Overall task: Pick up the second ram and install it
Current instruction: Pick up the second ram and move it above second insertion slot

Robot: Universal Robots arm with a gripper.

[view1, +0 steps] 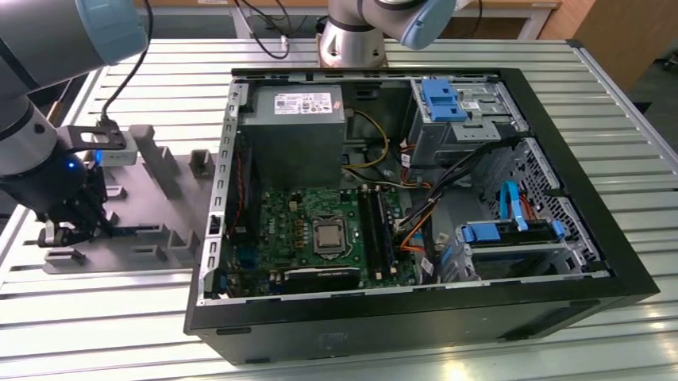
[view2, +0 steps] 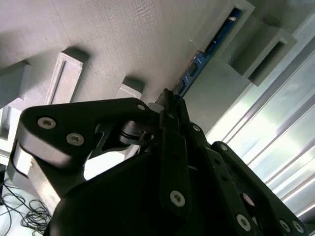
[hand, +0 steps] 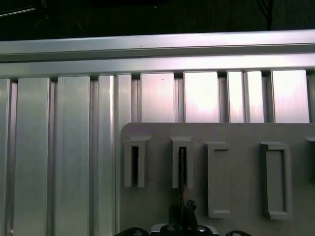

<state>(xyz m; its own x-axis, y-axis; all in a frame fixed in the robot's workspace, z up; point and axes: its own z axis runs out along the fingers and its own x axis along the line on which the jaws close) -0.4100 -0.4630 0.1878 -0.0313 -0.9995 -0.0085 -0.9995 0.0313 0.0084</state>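
The gripper (view1: 76, 228) is down on the grey slotted holder (view1: 159, 252), about 9 o'clock from the open PC case (view1: 424, 321) in the exterior view. The second ram (view2: 196, 64) stands on edge in the holder's slots, running straight out from between the fingertips. The jaws look pinched onto its near end, I think gripping it.
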